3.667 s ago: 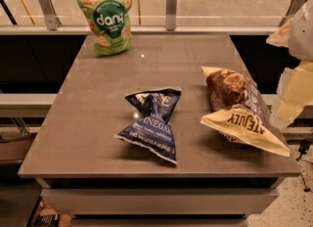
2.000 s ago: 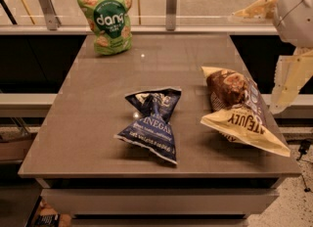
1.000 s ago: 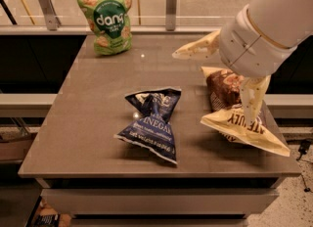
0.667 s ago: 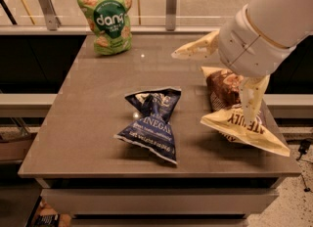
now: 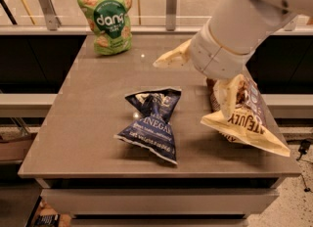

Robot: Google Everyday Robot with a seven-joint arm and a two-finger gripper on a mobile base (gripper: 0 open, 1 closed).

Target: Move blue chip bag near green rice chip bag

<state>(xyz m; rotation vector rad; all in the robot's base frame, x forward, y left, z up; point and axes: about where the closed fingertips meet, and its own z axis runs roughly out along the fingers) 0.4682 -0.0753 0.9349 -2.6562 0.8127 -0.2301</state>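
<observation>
The blue chip bag (image 5: 151, 123) lies crumpled on the grey table (image 5: 83, 123), near the front middle, with white "VINEGAR" lettering. The green rice chip bag (image 5: 105, 18) stands upright at the table's back left, well apart from the blue bag. My gripper (image 5: 192, 90) hangs above the table, up and to the right of the blue bag. It is open and empty. One cream finger (image 5: 171, 57) points left and the other (image 5: 229, 96) points down over the cream-yellow bag. It touches neither task bag.
A cream-yellow and brown bag (image 5: 249, 125) lies at the table's right front, partly behind my arm (image 5: 234, 30). A rail with metal posts (image 5: 171, 6) runs behind the table. The floor drops away at the table's front and right edges.
My arm swung in from the right edge to over the table, then moved a little further left and down towards the blue bag. The bags have not moved.
</observation>
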